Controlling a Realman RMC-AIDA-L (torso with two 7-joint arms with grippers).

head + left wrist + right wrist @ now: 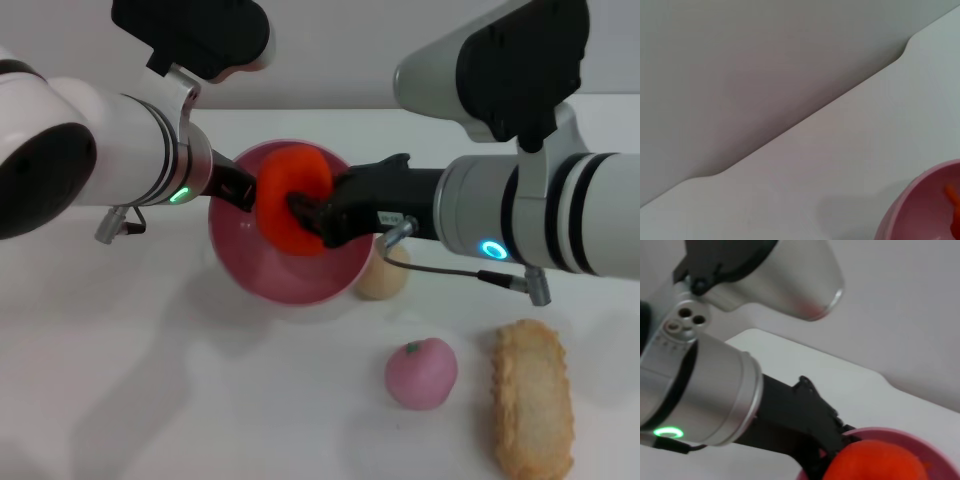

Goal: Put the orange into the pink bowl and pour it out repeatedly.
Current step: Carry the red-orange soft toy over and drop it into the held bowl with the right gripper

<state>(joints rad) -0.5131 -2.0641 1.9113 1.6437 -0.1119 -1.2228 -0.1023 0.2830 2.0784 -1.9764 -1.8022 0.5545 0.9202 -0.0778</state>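
Head view has the orange (291, 197) in your right gripper (312, 215), hanging over the bowl (290, 272) mouth, a bit toward the bowl's far rim. It's above the inside, not resting on the bottom as far as I can tell. The black fingers are opening on the side of the fruit facing that arm, so you're letting go of it.

Your left gripper (238, 188) is at the bowl's rim on the side away from the right arm. It looks like it's pinching the rim and holding the bowl tipped up toward the camera, but the fingertips are hidden behind the rim and the fruit, so I can't tell for sure whether they're closed.

My read: you're at the "put it in" step. Next move just needs the right fingers to finish letting go so the orange drops into the bowl, then that arm backs out and the left lets go of the rim.

The orange is bright orange-red, lumpy and matte. The bowl is glossy pink, deep, plenty wide for it.

Near the bowl on the table (150, 400): a beige ball (383, 279) tucked just beside it, then a pink peach (421, 372) and a bread loaf (533, 398) further out toward you.
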